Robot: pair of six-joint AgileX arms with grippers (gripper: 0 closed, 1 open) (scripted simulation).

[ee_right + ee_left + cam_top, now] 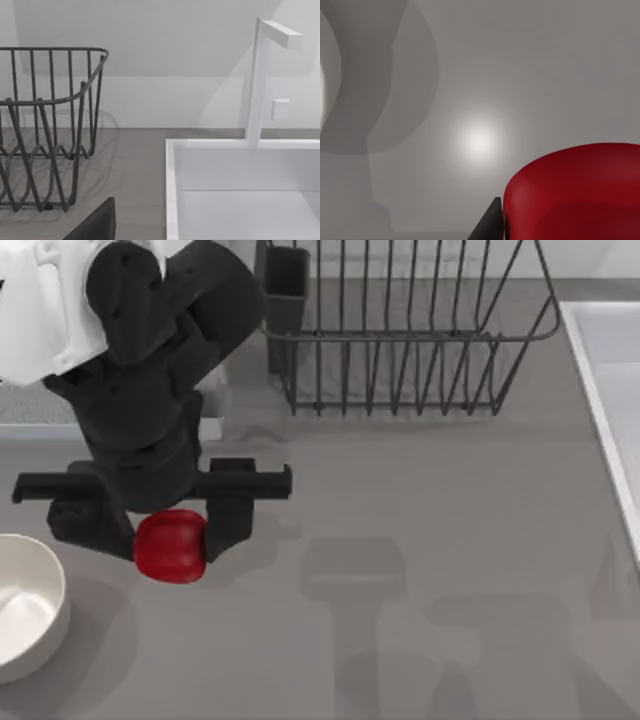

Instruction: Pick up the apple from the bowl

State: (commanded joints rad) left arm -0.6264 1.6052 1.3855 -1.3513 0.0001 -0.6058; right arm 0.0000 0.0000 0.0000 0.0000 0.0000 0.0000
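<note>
The glossy red apple (pixel 170 547) hangs above the grey counter, a little to the right of the bowl (pixel 55 615), and is outside it. My left gripper (pixel 165 528) is shut on the apple, with a dark finger on each side. In the left wrist view the apple (pixel 575 195) looms close, with a dark fingertip (pixel 487 222) beside it. The off-white bowl sits at the table's left edge, partly cut off, and its inside looks bare. A dark part of my right gripper (pixel 95 222) shows low in the right wrist view, over the counter near the rack.
A dark wire dish rack (pixel 400 330) stands at the back centre, also seen in the right wrist view (pixel 50 125). A white sink (pixel 610 390) runs along the right edge, with its basin (pixel 240 190) and a white faucet (pixel 260 80). Arm shadows fall on the counter.
</note>
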